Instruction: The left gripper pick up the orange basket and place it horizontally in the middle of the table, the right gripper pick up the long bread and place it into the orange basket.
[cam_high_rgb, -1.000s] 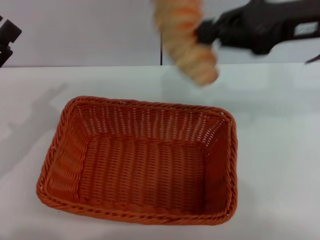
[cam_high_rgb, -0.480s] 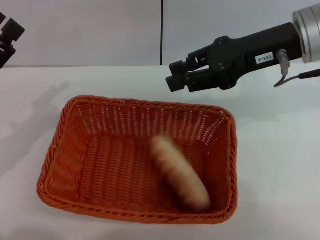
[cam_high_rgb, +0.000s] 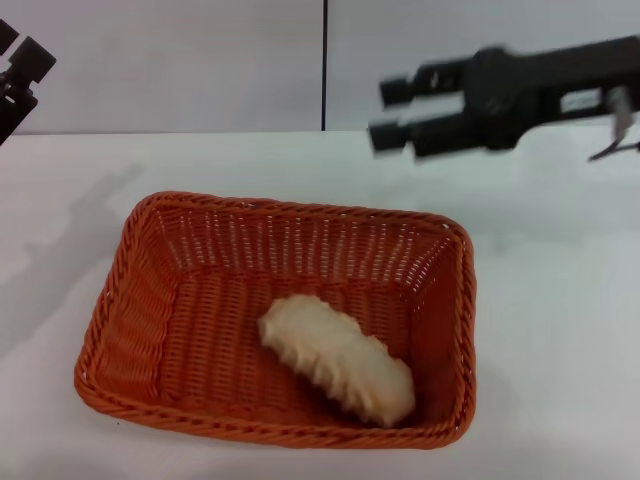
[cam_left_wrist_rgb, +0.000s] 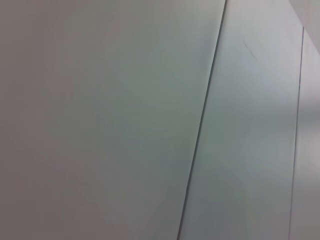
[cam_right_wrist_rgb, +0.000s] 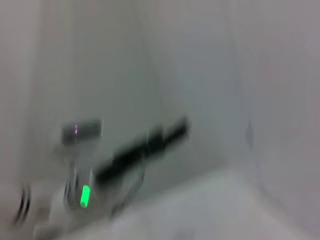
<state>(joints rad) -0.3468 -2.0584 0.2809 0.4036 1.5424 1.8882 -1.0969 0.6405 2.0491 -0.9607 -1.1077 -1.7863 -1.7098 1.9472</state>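
The orange basket (cam_high_rgb: 180, 300) lies flat on the white table (cam_high_rgb: 560, 300), its long side running left to right. Inside it, toward its right end, rests the long bread (cam_high_rgb: 338, 357), pale side up and slanting. High above the basket's far right corner my right gripper (cam_high_rgb: 385, 113) is open, its two black fingers apart with nothing between them. At the far upper left edge of the head view my left gripper (cam_high_rgb: 18, 75) stays raised, away from the basket. The right wrist view shows the left arm (cam_right_wrist_rgb: 135, 152) with its green light.
A pale wall with a dark vertical seam (cam_high_rgb: 324, 65) stands behind the table. White tabletop surrounds the basket on every side. The left wrist view shows only wall panels (cam_left_wrist_rgb: 125, 120).
The bread left the right gripper, dropped into the basket and came to rest there. The right gripper is now open.
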